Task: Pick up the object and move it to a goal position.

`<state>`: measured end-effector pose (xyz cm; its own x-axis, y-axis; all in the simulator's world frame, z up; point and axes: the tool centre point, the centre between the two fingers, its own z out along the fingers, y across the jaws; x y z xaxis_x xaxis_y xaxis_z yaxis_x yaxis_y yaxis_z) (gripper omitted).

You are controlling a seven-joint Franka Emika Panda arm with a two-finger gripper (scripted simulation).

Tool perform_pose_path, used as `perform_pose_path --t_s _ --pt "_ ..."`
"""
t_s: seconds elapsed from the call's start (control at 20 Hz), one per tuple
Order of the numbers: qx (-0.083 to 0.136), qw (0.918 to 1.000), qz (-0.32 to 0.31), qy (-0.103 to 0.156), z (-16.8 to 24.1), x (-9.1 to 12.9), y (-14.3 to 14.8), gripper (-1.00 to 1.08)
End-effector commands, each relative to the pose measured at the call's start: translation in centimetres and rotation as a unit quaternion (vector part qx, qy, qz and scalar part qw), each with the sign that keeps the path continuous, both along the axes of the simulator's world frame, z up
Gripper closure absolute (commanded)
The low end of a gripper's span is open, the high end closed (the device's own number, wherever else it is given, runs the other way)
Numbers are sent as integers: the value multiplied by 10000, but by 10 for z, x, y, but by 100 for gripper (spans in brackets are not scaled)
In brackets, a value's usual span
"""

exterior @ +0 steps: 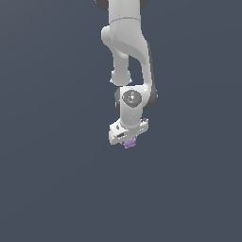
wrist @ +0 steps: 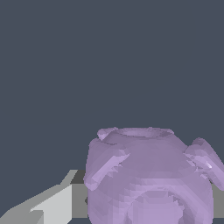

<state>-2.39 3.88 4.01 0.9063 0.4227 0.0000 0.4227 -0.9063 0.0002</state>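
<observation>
The object (exterior: 130,142) is a small light-purple knobbly lump, and only part of it shows under the white gripper (exterior: 128,140) in the middle of the exterior view. The gripper hangs from the white arm and points down, shut on the object. In the wrist view the object (wrist: 148,175) fills the near field, with a ring-like rim and side bumps, and one grey fingertip (wrist: 52,205) lies against its side. Part of the other finger shows at the right edge.
The white arm (exterior: 127,42) comes down from the upper middle of the exterior view. Around it is only a plain dark grey-blue surface (exterior: 47,189).
</observation>
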Motion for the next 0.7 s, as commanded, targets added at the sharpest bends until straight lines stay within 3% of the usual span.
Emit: perform_pose_path --t_s 0.0,0.65 --pt "1 10000 2 1 -1 0 0 108" --pt "-1 10000 -1 0 28 -1 -4 108"
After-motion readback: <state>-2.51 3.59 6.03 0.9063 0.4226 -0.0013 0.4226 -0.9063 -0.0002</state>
